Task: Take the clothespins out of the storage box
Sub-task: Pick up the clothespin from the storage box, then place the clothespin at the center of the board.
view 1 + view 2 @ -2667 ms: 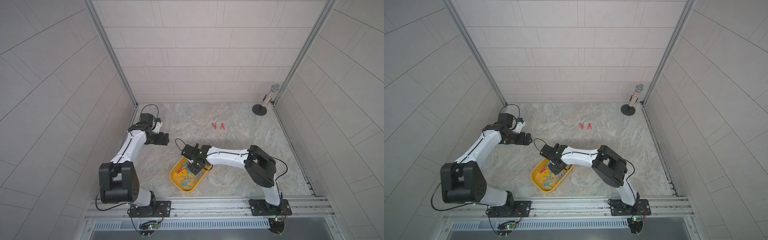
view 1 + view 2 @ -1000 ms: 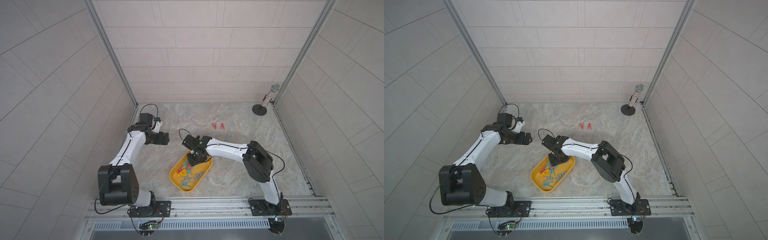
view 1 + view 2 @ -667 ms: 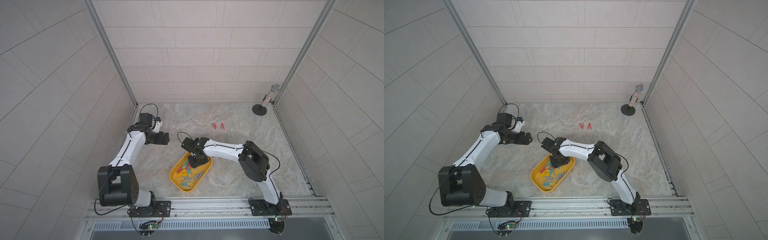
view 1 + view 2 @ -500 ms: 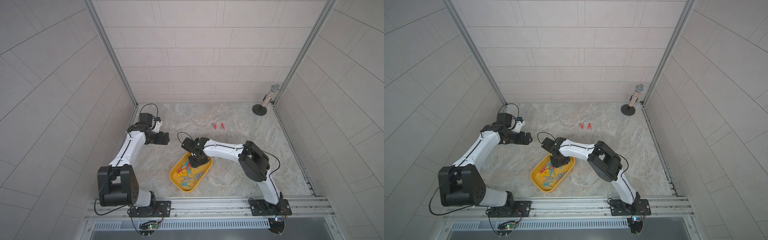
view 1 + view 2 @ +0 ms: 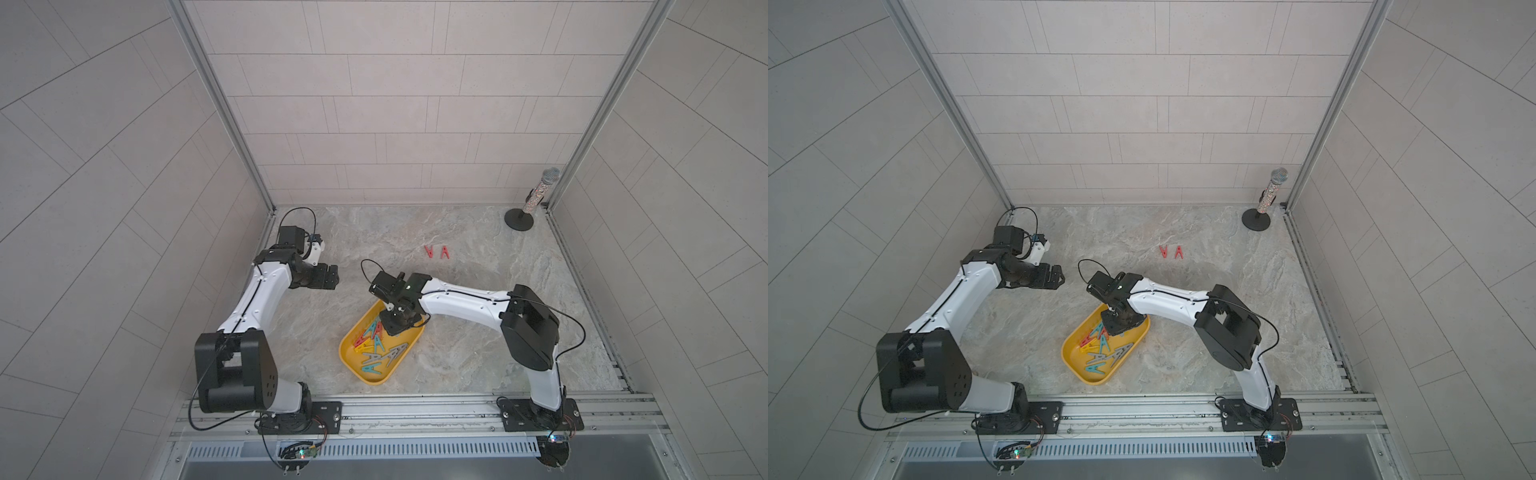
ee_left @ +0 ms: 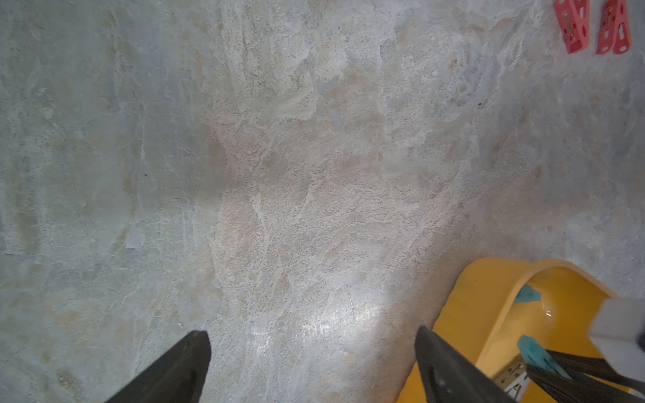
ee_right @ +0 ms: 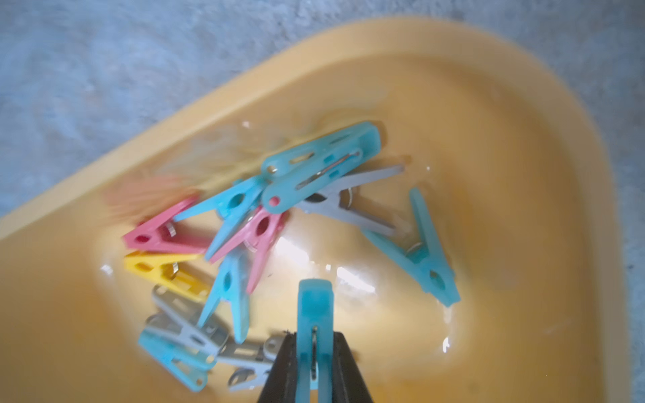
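**Left of frame.** The left gripper (image 5: pixel 329 279) hangs over bare marbled tabletop (image 5: pixel 478 332) in both top views. Its jaws are spread fully and hold nothing, and its wrist view confirms only stone between the fingers. It is near the box but apart from it.

**Centre.** The shallow yellow plastic storage box (image 5: pixel 411 335), rectangular with rounded corners, lies askew on the table in the lower centre. The right gripper (image 7: pixel 314 340) is down inside its upper end. Its jaws are pinched onto one teal-blue plastic peg (image 7: pixel 314 303), held end-on, with a black finger against each flank. The peg is gripped but has not been carried past the rim.

A dozen or so loose A-shaped plastic clothespins (image 5: pixel 376 347) in red, teal, grey and yellow lie heaped in the box (several overlap, so no exact count is offered).

**Right of centre.** Two red plastic pegs (image 5: pixel 444 252) lie side by side on the table, well clear of the box.

**Finding.** Two pegs are out and a third is in hand. The bulk is yet to be removed, so the task is judged to be at an early stage.
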Controlling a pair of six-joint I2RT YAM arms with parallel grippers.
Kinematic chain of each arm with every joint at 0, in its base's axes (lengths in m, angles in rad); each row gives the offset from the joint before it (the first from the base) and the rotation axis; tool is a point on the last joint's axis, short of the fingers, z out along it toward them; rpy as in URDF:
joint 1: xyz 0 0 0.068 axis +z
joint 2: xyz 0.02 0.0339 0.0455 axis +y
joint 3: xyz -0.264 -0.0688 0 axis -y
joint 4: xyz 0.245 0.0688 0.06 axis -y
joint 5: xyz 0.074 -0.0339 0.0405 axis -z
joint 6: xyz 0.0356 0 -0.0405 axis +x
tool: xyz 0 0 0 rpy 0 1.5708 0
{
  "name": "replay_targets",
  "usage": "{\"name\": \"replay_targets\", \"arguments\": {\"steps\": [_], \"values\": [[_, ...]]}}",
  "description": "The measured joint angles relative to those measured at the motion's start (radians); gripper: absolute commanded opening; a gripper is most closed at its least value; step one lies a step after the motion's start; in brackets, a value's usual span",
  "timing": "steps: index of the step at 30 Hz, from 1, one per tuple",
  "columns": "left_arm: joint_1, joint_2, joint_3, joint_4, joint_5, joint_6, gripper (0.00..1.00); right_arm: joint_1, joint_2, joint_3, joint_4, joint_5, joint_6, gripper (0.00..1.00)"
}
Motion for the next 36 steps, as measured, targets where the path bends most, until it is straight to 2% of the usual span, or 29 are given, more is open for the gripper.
{"name": "replay_targets", "arguments": {"steps": [7, 12, 16, 20, 23, 30, 36], "values": [[0.0, 0.004, 0.0, 0.0, -0.001, 0.0, 1.0, -0.047, -0.2, -0.119, 0.081, -0.068, -0.043, 0.01], [0.0, 0.013, 0.0, 0.0, -0.002, 0.0, 1.0, -0.226, -0.322, -0.2, 0.096, -0.043, -0.065, 0.03], [0.0, 0.013, 0.0, 0.0, -0.004, 0.0, 1.0, -0.414, -0.325, -0.208, 0.061, 0.035, -0.11, 0.03], [0.0, 0.013, 0.0, 0.0, -0.007, 0.0, 1.0, -0.557, -0.244, -0.134, -0.005, 0.144, -0.174, 0.03], [0.0, 0.013, 0.0, 0.0, -0.011, 0.0, 1.0, -0.615, -0.138, -0.027, -0.044, 0.22, -0.217, 0.03], [0.0, 0.013, 0.0, 0.0, -0.012, 0.0, 1.0, -0.666, 0.122, 0.24, -0.121, 0.366, -0.284, 0.04], [0.0, 0.013, 0.0, 0.0, -0.012, 0.0, 1.0, -0.679, 0.312, 0.449, -0.179, 0.441, -0.312, 0.06]]}}
